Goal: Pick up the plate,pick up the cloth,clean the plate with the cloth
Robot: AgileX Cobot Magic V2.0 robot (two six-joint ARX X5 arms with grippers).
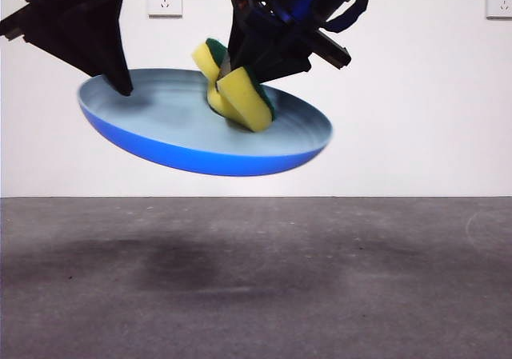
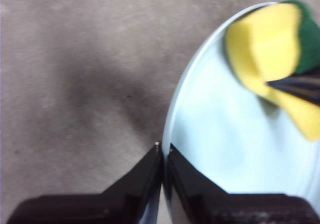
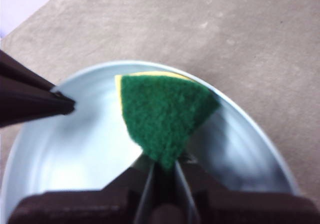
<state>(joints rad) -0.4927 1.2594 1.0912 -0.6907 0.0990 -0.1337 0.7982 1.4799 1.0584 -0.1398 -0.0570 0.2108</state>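
Two grippers at work, both clear of the grey table (image 1: 256, 295). Left gripper (image 2: 163, 151) pinching the rim of the large, shallow, round light-blue plate (image 1: 184, 127), jaws pressed together on the thin edge; in the front view, the dark arm on the plate's higher side. Plate held in the air, well above the table, tilted, hollow face up.

Right gripper (image 3: 163, 170) clamped tight on the small yellow sponge block with a dark green scouring layer (image 1: 240, 95), squeezed so hard as to fold it, yellow foam pressed down against the plate's inner face near the middle.

Judged by looks: plate stiff, smooth and glossy, probably light yet apt to swing or slip when held by one edge only; firm hold at the rim needed, with the wiping pressure kept modest so as not to lever it out of the jaws. Sponge soft, springy, very light, not fragile; best taken across the middle, as now, leaving a free fold of foam to rub with. Wiping apparently under way; how much of the plate's face already covered, impossible to say.
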